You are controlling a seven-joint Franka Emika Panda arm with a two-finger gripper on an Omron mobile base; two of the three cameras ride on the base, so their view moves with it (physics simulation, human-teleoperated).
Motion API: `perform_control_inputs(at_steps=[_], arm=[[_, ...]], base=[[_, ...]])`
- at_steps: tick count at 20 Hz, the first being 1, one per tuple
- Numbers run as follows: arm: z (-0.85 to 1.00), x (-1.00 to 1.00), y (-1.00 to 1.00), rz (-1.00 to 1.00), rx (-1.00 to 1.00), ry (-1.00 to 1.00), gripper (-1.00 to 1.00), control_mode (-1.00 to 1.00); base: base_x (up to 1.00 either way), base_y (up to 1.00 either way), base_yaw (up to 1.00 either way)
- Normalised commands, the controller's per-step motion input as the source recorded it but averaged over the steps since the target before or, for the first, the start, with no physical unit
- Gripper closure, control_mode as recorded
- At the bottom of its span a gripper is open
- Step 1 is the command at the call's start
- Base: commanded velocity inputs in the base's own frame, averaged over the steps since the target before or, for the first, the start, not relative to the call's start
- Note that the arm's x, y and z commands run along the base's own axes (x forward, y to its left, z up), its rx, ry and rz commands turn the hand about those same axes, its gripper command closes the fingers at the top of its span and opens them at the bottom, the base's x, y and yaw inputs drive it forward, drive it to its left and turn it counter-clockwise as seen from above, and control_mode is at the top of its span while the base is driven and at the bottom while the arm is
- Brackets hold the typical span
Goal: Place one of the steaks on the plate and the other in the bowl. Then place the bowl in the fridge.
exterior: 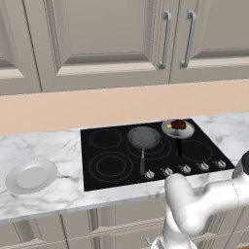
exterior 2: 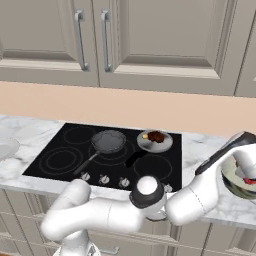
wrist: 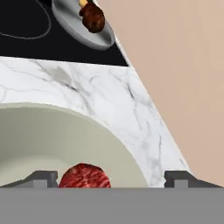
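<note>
The end effector point(wrist: 111, 177) is seen in the hand view with its two dark finger tips spread wide, one at 7 o'clock and one at 5 o'clock of the picture. Nothing is gripped between them; the jaws stand open. A steak point(wrist: 84, 176), bright red and rounded, is seen lying between the tips, nearer the 7 o'clock one, on the pale inside of the bowl point(wrist: 52, 135). Whether the tips touch the steak or the bowl cannot be told.

In the right base view the bowl point(exterior 2: 235, 181) is found at 3 o'clock, on the marble surface point(exterior 2: 200, 147) to the right of the black cooktop point(exterior 2: 107, 155), and a red bit of steak point(exterior 2: 248, 181) is visible inside it. The hand is lowered over the bowl there, its fingers hidden.

On the cooktop, a grey metal dish point(exterior 2: 155, 141) holding a dark brown piece of food point(exterior 2: 157, 136) is set at the far right burner, at 12 o'clock of the hand view. A dark long-handled frying pan point(exterior 2: 107, 142) is placed just to its left.

In the left base view the white plate point(exterior: 31, 176) is seen at 9 o'clock on the surface, well apart from the cooktop's contents, with nothing on it.
</note>
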Motion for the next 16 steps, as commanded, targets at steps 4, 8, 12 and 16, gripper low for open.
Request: perform_control_inputs(at_steps=[4, 8, 12, 16], arm=[[0.03, 0.32, 0.08, 0.14, -0.04, 0.0, -1.0, -1.0], [0.42, -0.18, 0.51, 0.35, -0.15, -0.01, -1.0, -1.0], [0.54, -0.43, 0.63, 0.44, -0.21, 0.0, -1.0, -1.0], [0.38, -0.89, 0.91, 0.3, -0.2, 0.0, -1.0, -1.0]], base=[[0.0, 0.0, 0.0], [0.0, 0.0, 0.0], [0.0, 0.0, 0.0], [0.0, 0.0, 0.0]])
